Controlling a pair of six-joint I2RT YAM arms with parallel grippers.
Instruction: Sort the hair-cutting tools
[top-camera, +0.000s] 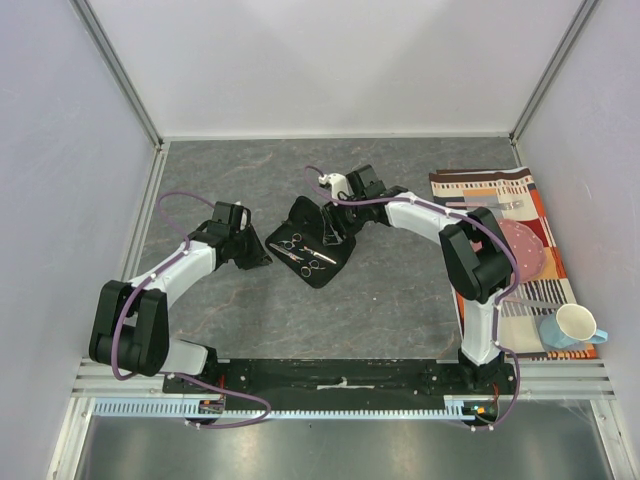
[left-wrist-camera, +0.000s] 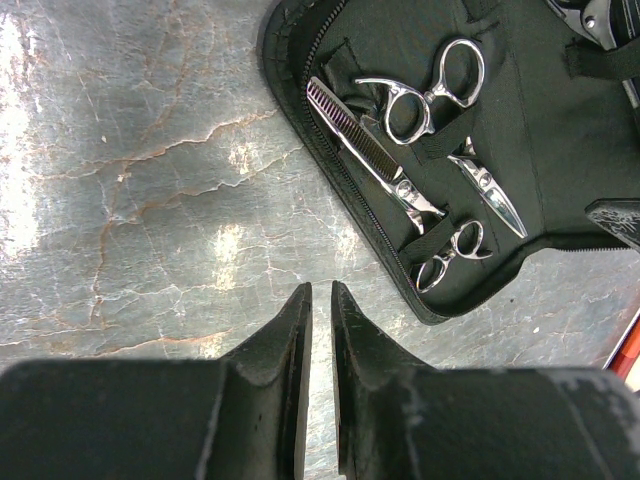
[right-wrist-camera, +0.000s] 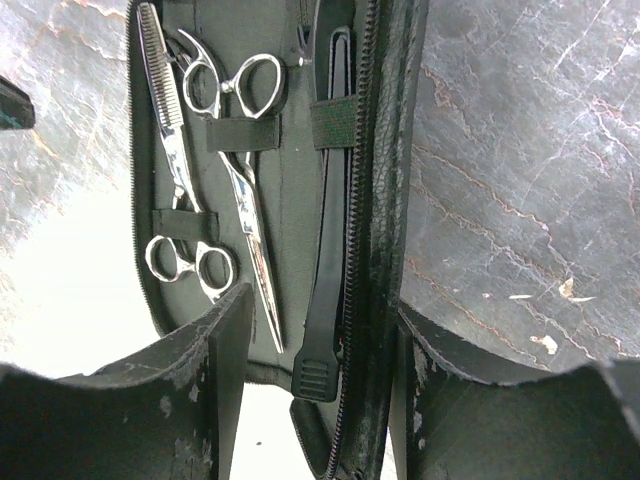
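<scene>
An open black zip case (top-camera: 312, 268) lies mid-table. Elastic straps hold two silver scissors inside it: a toothed thinning pair (left-wrist-camera: 375, 155) (right-wrist-camera: 170, 130) and a plain pair (left-wrist-camera: 430, 95) (right-wrist-camera: 245, 190). A thin black stick-like piece (right-wrist-camera: 328, 250) sits under a strap beside the case's raised zip edge (right-wrist-camera: 385, 200). My right gripper (right-wrist-camera: 320, 300) (top-camera: 330, 232) is open, its fingers straddling that edge and the black piece without closing on them. My left gripper (left-wrist-camera: 320, 290) (top-camera: 262, 255) hovers over bare table just left of the case, its jaws nearly together and empty.
A striped placemat (top-camera: 540, 190) lies along the right wall with a fork (top-camera: 500, 205), a pink plate (top-camera: 525, 250), a knife (top-camera: 535, 298) and a blue-and-white cup (top-camera: 572, 325). White walls enclose the grey marbled table (top-camera: 230, 180).
</scene>
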